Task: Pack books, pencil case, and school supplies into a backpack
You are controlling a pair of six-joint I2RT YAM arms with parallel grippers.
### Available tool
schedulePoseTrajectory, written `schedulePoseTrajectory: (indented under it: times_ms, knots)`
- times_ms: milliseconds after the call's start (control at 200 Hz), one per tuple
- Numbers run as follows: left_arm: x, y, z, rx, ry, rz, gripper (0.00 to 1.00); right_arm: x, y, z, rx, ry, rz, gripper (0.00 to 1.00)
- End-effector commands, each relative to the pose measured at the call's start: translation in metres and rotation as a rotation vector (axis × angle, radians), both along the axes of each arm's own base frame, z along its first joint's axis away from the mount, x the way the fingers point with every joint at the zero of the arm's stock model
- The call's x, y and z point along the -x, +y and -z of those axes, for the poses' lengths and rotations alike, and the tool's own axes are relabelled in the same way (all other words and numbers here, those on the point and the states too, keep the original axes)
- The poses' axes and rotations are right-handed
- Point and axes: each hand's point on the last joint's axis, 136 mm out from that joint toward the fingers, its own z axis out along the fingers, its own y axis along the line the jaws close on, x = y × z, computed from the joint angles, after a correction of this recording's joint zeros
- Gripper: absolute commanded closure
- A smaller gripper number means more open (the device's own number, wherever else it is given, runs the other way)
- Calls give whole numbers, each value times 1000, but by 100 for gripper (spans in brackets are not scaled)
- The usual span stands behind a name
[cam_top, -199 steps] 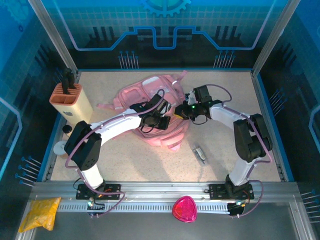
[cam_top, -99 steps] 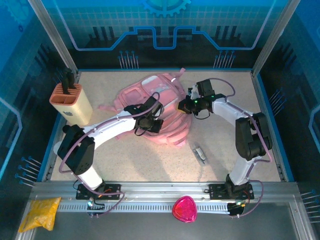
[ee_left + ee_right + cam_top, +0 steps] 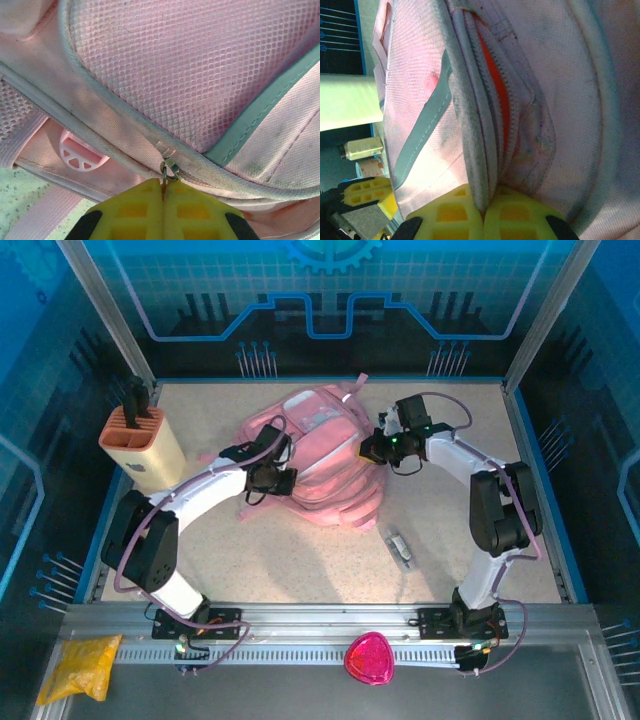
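A beige knife block (image 3: 140,445) stood at the far left of the speckled beige table (image 3: 300,570), with a black handle (image 3: 137,397) sticking up from its top. Just near of it lay a small dark piece (image 3: 133,498) and a white round object (image 3: 120,536), too small to identify. On the grey ledge (image 3: 250,690) in front of the aluminium rail (image 3: 330,625), a crumpled yellow plastic bag (image 3: 78,665) lay at the left and a pink-red heart-shaped thing (image 3: 370,660) near the middle.

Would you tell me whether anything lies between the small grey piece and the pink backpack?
Nothing visible does: just bare table lies between the grey piece and the backpack.
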Motion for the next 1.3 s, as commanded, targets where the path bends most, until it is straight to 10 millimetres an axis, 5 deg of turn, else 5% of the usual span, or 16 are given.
schedulePoseTrajectory:
  times_ms: [0, 110, 315, 450, 635, 916, 1296]
  knots:
    - [-13, 21, 5, -52, 10, -79, 100, -19, -2, -15, 29, -111, 17, 100]
    - [-18, 17, 3, -34, 3, -91, 100, -13, -3, -16, 32, -106, 11, 99]
    - [5, 2, -7, 25, 20, -69, 66, 14, -17, -23, 93, -116, -4, 66]
    - [22, -15, -19, 98, -5, -73, 52, 44, -34, -22, 175, -115, -4, 46]
    - [43, -54, -32, 187, -59, -58, 39, 99, -60, -7, 343, -71, -21, 30]
    - [66, -103, -23, 297, -96, -69, 29, 183, -84, 39, 544, 85, -82, 19]
    - [73, -90, -8, 307, -107, -146, 18, 239, -97, 84, 694, 204, -137, 13]
